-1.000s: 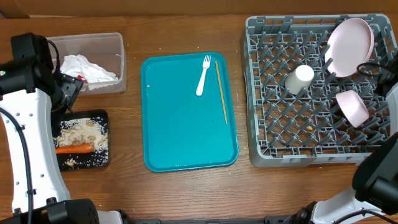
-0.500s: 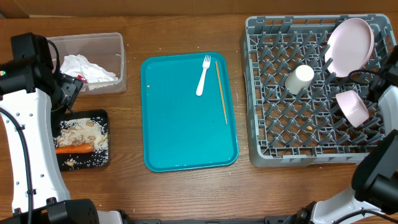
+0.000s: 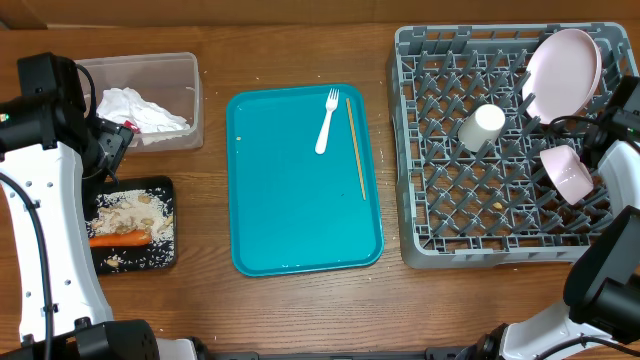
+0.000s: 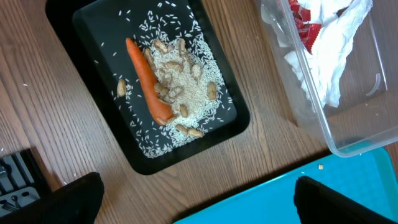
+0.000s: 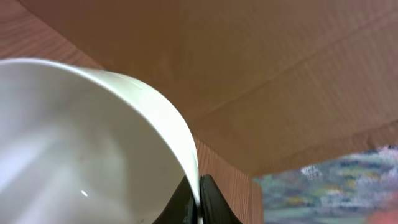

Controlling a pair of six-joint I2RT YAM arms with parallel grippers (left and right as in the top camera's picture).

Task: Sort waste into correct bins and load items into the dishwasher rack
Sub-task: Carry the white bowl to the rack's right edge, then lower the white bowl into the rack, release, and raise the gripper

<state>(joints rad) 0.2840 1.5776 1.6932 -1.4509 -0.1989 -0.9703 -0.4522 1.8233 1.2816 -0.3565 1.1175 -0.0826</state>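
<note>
The grey dishwasher rack (image 3: 440,240) stands at the right and holds a round light pink plate (image 3: 562,70) leaning at its back, a white cup (image 3: 482,127) and a light pink bowl (image 3: 566,172). My right gripper (image 3: 596,152) is shut on another dish's rim (image 5: 81,143), with the fingers pinching the edge (image 5: 199,193). A white fork (image 3: 326,120) and a chopstick (image 3: 355,145) lie on the teal tray (image 3: 290,220). My left gripper (image 4: 196,199) is open and empty above the table between the black tray (image 4: 93,37) and the teal tray's edge.
The clear tub (image 3: 190,100) at the back left holds white napkins (image 3: 135,108) and a red wrapper (image 4: 305,25). The black tray (image 3: 165,262) holds a carrot (image 3: 118,238) and rice scraps (image 4: 186,81). A cardboard wall stands behind the table.
My right arm has shifted slightly to the left, further over the rack, tilting the dish it holds a little. The left arm has not moved.
</note>
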